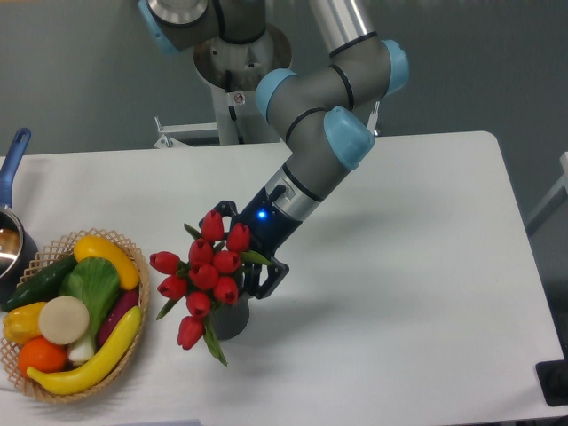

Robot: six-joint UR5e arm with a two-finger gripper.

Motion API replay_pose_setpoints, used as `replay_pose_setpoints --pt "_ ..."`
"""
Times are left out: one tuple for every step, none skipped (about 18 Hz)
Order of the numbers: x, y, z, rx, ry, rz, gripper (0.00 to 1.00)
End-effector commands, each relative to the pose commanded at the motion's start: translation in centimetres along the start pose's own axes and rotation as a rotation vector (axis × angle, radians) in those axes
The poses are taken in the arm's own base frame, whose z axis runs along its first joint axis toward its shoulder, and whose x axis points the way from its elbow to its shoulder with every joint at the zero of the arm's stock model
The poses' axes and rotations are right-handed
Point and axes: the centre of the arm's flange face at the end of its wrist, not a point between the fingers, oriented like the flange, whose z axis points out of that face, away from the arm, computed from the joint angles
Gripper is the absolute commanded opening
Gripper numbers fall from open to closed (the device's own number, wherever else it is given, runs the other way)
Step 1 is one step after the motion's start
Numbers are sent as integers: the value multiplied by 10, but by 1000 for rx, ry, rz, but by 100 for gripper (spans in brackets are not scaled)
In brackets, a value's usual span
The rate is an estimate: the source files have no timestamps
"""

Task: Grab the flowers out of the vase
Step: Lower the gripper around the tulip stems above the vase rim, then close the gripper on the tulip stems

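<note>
The flowers (206, 275) sit in the vase (230, 317) — nothing lifted yet. The gripper (248, 250) is right against the bunch, its dark fingers spread either side of the buds nearest it, the vase just below and ahead of it. No pinch shows. Left, by my reading: close on the bunch or stems, then draw it up and clear of the vase.

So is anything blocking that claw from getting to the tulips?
Nothing visible stands between them. The gripper is right against the red tulips, which sit in the dark vase. The vegetable basket sits off to one side.
</note>
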Motion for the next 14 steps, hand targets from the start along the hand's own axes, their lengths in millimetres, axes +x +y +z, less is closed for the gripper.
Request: replay_pose_setpoints --pt "0 0 0 2 -1 1 96" --pt "0 0 0 3 0 1 96" --pt "0 -2 -1 8 0 2 96" --pt "1 -3 -1 14 1 4 96" --pt "1 -3 -1 17 1 5 96" --pt "0 -4 -2 19 -1 9 96" --pt "1 -5 -2 24 -5 15 93" --pt "0 -6 -4 29 -10 20 91" --pt "0 -6 -4 33 -10 21 83" --pt "1 -7 -3 33 -9 23 77" --pt "1 -6 -2 32 -8 21 71" --pt "1 -6 -3 33 -8 22 68" --pt "1 -6 -3 33 -10 21 64" --pt "1 -6 -2 32 -8 21 62"
